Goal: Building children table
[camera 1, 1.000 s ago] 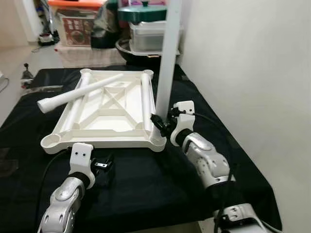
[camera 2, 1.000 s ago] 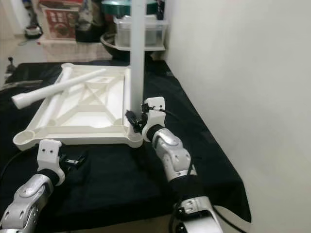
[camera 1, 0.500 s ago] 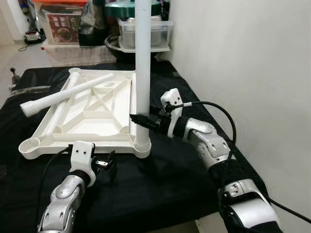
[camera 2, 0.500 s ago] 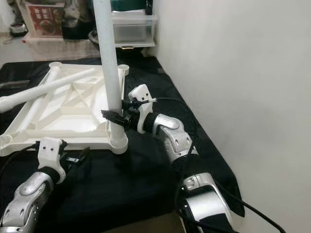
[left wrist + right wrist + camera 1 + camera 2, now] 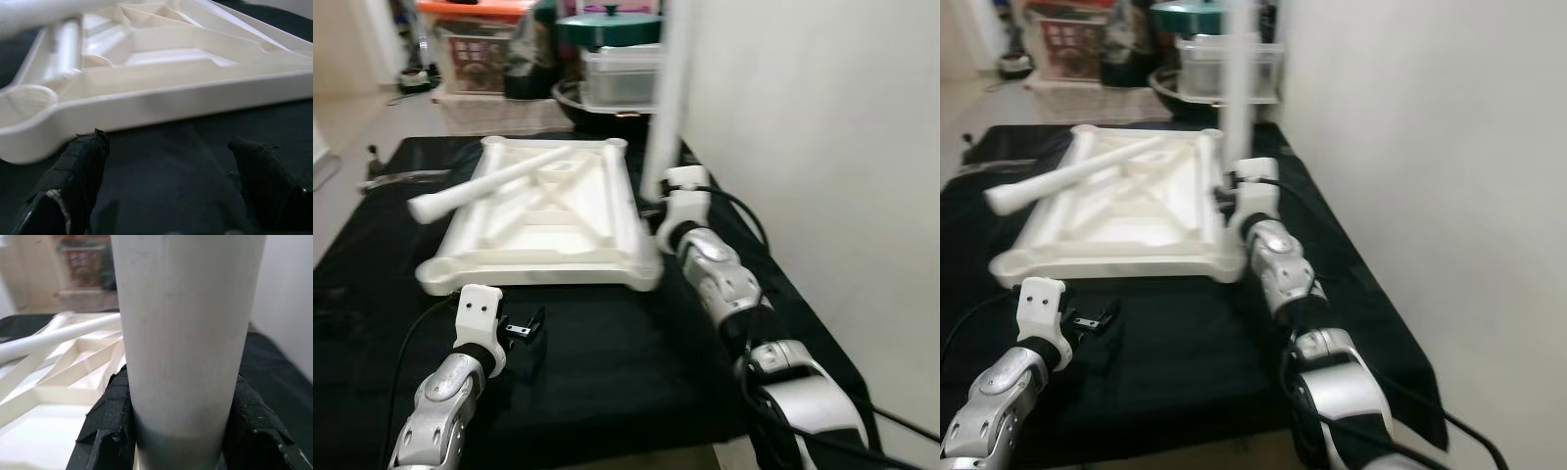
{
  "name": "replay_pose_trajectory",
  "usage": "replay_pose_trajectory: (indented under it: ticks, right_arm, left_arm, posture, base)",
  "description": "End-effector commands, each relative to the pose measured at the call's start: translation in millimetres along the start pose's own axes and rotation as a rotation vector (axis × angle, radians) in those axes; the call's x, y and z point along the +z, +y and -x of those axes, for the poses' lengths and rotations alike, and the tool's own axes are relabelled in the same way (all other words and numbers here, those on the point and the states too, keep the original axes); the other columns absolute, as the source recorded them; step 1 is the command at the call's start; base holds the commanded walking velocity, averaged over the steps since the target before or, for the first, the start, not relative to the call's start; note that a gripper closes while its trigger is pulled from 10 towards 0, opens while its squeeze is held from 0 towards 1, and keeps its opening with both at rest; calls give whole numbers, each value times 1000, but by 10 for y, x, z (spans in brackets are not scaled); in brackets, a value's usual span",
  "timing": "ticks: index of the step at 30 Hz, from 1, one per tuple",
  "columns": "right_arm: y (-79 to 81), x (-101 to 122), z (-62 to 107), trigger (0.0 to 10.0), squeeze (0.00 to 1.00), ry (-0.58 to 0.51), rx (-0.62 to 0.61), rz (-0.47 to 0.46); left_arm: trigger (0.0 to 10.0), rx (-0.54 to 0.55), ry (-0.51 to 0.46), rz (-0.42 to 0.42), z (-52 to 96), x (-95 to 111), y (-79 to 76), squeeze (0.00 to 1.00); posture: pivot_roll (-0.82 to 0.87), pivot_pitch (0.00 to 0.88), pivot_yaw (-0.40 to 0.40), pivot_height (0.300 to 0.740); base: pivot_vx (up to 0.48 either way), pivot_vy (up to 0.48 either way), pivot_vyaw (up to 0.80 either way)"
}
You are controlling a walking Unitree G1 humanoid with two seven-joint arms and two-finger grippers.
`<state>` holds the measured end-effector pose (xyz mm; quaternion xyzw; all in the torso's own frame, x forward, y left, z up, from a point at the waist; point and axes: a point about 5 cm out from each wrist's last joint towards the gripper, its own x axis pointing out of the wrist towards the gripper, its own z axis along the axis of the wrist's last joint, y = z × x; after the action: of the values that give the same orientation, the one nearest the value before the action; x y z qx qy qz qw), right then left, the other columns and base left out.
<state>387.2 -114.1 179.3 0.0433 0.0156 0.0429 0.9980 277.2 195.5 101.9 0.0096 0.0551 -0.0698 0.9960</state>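
The white table top (image 5: 548, 211) lies upside down on the black cloth. One loose white leg (image 5: 499, 181) rests across its far left part. My right gripper (image 5: 658, 206) is shut on a second white leg (image 5: 668, 98), held upright at the top's right rim, in the near right corner socket (image 5: 649, 274). In the right wrist view the leg (image 5: 186, 333) sits between the black fingers (image 5: 110, 423). My left gripper (image 5: 524, 328) rests open on the cloth just before the top's front rim (image 5: 161, 100), its fingers (image 5: 80, 171) holding nothing.
A white wall (image 5: 822, 147) runs close along the right side. Behind the cloth stand clear storage boxes (image 5: 622, 78), a green-lidded pot (image 5: 607, 24) and a dark bowl (image 5: 578, 98). Bare floor (image 5: 352, 127) lies to the left. The cloth's front edge is near my arms.
The camera has swung. The upright leg, with my right gripper on it, is still in the near right corner socket. The left gripper has stayed put.
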Motion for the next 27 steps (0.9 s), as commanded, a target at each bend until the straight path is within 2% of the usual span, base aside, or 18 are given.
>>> replay_pose_trajectory:
  ticks: [1,2,3,5,6,7,8,9,10,11,12,14,16,17,18,20,23,27]
  right_arm:
    - [-57,-356,134,0,0,147,-26,-5]
    - [103,-358,206,10000,0,128,84,6]
    - [103,-358,206,10000,0,128,84,6]
    - [349,-232,320,10000,0,24,293,-41]
    - [349,-232,320,10000,0,24,293,-41]
    - [463,-72,365,10000,1000,-50,453,-91]
    - [463,-72,365,10000,1000,-50,453,-91]
    - [524,14,394,10000,996,-64,597,-109]
    - [564,69,419,10000,996,-68,681,-121]
    - [592,126,458,10000,0,-78,791,-117]
    - [592,126,458,10000,0,-78,791,-117]
    - [624,193,560,10000,0,-81,955,-89]
    - [624,193,560,10000,0,-81,955,-89]
    - [648,210,643,10000,0,-77,1065,-56]
    - [648,210,643,10000,0,-77,1065,-56]
    - [712,147,747,10000,0,-51,1237,39]
    - [750,90,738,10000,0,-31,1277,64]
    - [829,27,602,10000,0,-1,1248,84]
  left_arm:
    - [10000,-14,12,-12,-1,-23,-20,0]
    - [10000,-16,15,-12,3,-29,-20,0]
    - [10000,-16,15,-12,3,-29,-20,0]
    - [10000,-19,19,-13,6,-35,-16,0]
    - [10000,-19,19,-13,6,-35,-16,0]
    - [10000,-26,22,-17,-1,-36,-16,0]
    - [10000,-26,22,-17,-1,-36,-16,0]
    - [10000,-28,22,-18,-13,-32,-14,0]
    - [10000,-29,22,-19,-21,-29,-13,0]
    - [10000,-29,20,-19,-32,-23,-12,0]
    - [10000,-29,20,-19,-32,-23,-12,0]
    - [10000,-29,15,-18,-54,-14,-21,0]
    - [10000,-29,15,-18,-54,-14,-21,0]
    - [10000,-29,13,-16,-59,-11,-29,0]
    - [10000,-29,13,-16,-59,-11,-29,0]
    - [10000,-27,12,-11,-49,-26,-45,0]
    - [10000,-22,12,-9,-40,-34,-42,0]
    - [10000,-9,12,-7,-29,-35,-20,0]
  posture:
    - [54,0,-65,740]
    - [49,0,-57,740]
    - [49,0,-57,740]
    - [41,0,-48,740]
    - [41,0,-48,740]
    - [37,0,-46,740]
    - [37,0,-46,740]
    - [31,0,-45,740]
    - [31,0,-45,740]
    - [30,0,-45,740]
    - [30,0,-45,740]
    - [34,0,-53,740]
    - [34,0,-53,740]
    - [36,0,-56,740]
    - [36,0,-56,740]
    - [49,0,-70,740]
    - [56,0,-79,740]
    - [71,0,-90,740]
  base:
    - [0,0,0]
    - [0,0,0]
    - [0,0,0]
    - [0,0,0]
    - [0,0,0]
    - [0,0,0]
    - [0,0,0]
    - [0,0,0]
    - [0,0,0]
    - [0,0,0]
    - [0,0,0]
    - [0,0,0]
    - [0,0,0]
    - [0,0,0]
    - [0,0,0]
    - [0,0,0]
    - [0,0,0]
    - [0,0,0]
